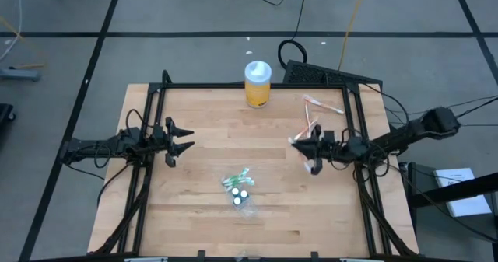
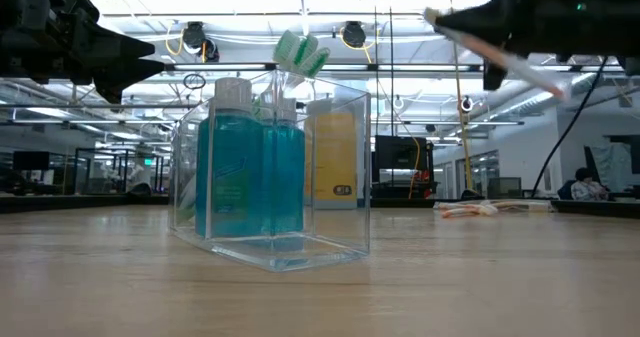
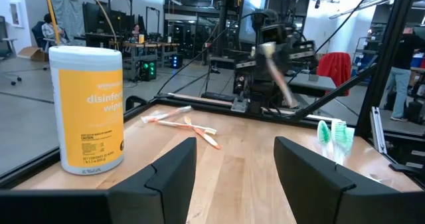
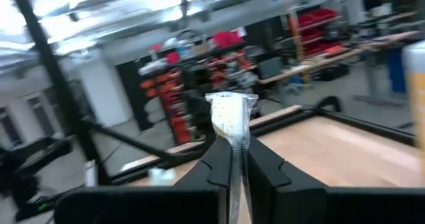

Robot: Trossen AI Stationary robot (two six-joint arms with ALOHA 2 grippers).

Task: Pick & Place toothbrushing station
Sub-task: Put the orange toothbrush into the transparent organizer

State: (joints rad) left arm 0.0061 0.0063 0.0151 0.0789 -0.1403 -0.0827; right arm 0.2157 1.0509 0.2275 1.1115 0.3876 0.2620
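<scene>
The toothbrushing station (image 1: 241, 193) is a clear plastic box standing on its base on the table's near middle. It holds three blue bottles and green-headed brushes (image 2: 275, 177). My right gripper (image 1: 296, 142) hovers right of centre, above the table, shut on a wrapped toothbrush (image 4: 231, 117). It is beyond the station toward the far right. My left gripper (image 1: 187, 138) waits open at the table's left, nothing between its fingers (image 3: 236, 164). My right gripper pinches the wrapped toothbrush between its two fingers. One end of the wrapper (image 4: 232, 111) sticks out past the fingertips. The rest slants back and down under the gripper (image 2: 545, 77). The fingers point about level toward the table's left, and the toothbrush is clear of the table.
A yellow wipes jar with a white lid (image 1: 257, 83) stands at the far edge. Loose wrapped toothbrushes (image 1: 323, 105) lie at the far right. Black frame rails (image 1: 354, 122) run along the table's sides. Bare wood lies between the station and the left gripper.
</scene>
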